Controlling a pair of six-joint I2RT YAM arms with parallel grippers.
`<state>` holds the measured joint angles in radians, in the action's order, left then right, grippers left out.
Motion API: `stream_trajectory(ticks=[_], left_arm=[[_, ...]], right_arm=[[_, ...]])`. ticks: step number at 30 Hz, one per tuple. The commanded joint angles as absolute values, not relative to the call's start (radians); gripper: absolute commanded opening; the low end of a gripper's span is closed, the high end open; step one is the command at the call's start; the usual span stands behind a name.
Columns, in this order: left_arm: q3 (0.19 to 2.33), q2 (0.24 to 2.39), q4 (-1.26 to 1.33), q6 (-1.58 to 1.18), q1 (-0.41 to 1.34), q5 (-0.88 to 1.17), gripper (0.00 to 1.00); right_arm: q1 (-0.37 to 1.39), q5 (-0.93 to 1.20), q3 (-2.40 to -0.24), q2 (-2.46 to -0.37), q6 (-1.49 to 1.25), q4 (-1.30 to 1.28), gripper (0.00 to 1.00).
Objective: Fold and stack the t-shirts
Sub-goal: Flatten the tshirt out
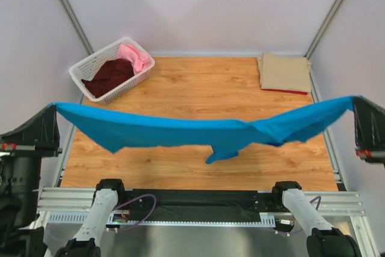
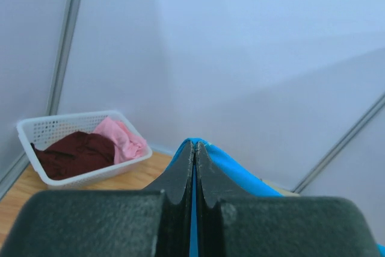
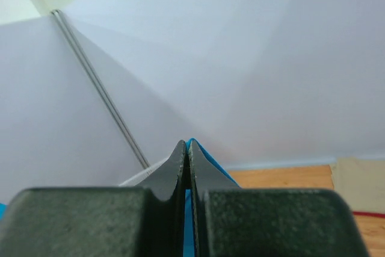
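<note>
Jaws on both arms were clenched on cloth: the left gripper [image 1: 53, 108] pinched one end of the bright blue t-shirt [image 1: 180, 132] and the right gripper [image 1: 356, 100] the other, a sliver of blue showing between the closed fingers in each wrist view. From either gripper the shirt ran inward toward the other, its long axis lying left to right, held in the air above the wooden table [image 1: 198, 88]. It sagged through the middle and was bunched, with a loose flap hanging lowest right of centre. Laying it flat probably meant lowering both ends together. The folded tan shirt [image 1: 284, 71] on a red one [image 1: 283, 91] lay nearer the right arm; the white basket [image 1: 90, 64], with maroon [image 1: 111, 75] and pink [image 1: 137, 57] shirts, sat far left.
</note>
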<state>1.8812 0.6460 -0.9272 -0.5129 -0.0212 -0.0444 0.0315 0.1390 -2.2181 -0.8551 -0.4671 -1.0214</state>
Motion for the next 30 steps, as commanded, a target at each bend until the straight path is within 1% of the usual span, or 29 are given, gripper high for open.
stream_trajectory(ticks=[1, 4, 7, 10, 14, 15, 16, 17, 18, 19, 20, 22, 23, 25, 26, 27, 30], left_arm=[[1.957, 0.689, -1.092, -0.523, -0.025, 0.023, 0.00], [1.993, 0.706, -1.127, -0.508, -0.026, 0.018, 0.00], [1.962, 0.730, -1.131, -0.486, -0.026, 0.002, 0.00], [1.889, 0.776, -1.100, -0.465, -0.025, 0.002, 0.00], [1.778, 0.870, -1.029, -0.451, -0.025, -0.031, 0.00], [1.713, 0.885, -1.008, -0.451, -0.025, -0.031, 0.00], [1.675, 0.912, -0.962, -0.451, -0.025, -0.035, 0.00], [1.582, 0.920, -0.927, -0.459, -0.025, -0.034, 0.00], [1.533, 0.929, -0.884, -0.462, -0.026, -0.034, 0.00], [1.484, 0.945, -0.800, -0.463, -0.026, -0.032, 0.00], [1.397, 0.956, -0.755, -0.463, -0.026, -0.038, 0.00], [1.323, 1.012, -0.639, -0.460, -0.026, -0.051, 0.00], [1.266, 1.040, -0.602, -0.459, -0.025, -0.058, 0.00], [1.220, 1.130, -0.487, -0.443, -0.025, -0.051, 0.00], [1.197, 1.164, -0.460, -0.437, -0.026, -0.040, 0.00], [1.193, 1.228, -0.421, -0.434, -0.028, -0.032, 0.00], [1.186, 1.314, -0.358, -0.423, -0.028, -0.008, 0.00]], right_arm=[[0.034, 0.115, -2.285, -0.850, -0.525, -1.109, 0.00], [0.058, 0.100, -2.342, -0.859, -0.540, -1.091, 0.00], [0.107, 0.054, -2.309, -0.894, -0.538, -1.049, 0.00], [0.140, 0.040, -2.218, -0.942, -0.494, -0.976, 0.00], [0.140, 0.084, -2.012, -1.044, -0.425, -0.838, 0.00], [0.138, 0.107, -1.972, -1.067, -0.411, -0.780, 0.00], [0.140, 0.150, -1.883, -1.113, -0.410, -0.750, 0.00], [0.140, 0.159, -1.840, -1.130, -0.408, -0.679, 0.00], [0.138, 0.160, -1.798, -1.149, -0.396, -0.639, 0.00], [0.138, 0.147, -1.708, -1.164, -0.391, -0.597, 0.00], [0.130, 0.144, -1.672, -1.205, -0.385, -0.519, 0.00], [0.124, 0.153, -1.605, -1.245, -0.358, -0.439, 0.00], [0.120, 0.156, -1.530, -1.284, -0.348, -0.340, 0.00], [0.118, 0.170, -1.452, -1.321, -0.338, -0.226, 0.00], [0.111, 0.178, -1.383, -1.340, -0.337, -0.130, 0.00], [0.109, 0.184, -1.359, -1.391, -0.337, -0.089, 0.00], [0.100, 0.216, -1.316, -1.500, -0.336, -0.011, 0.00]])
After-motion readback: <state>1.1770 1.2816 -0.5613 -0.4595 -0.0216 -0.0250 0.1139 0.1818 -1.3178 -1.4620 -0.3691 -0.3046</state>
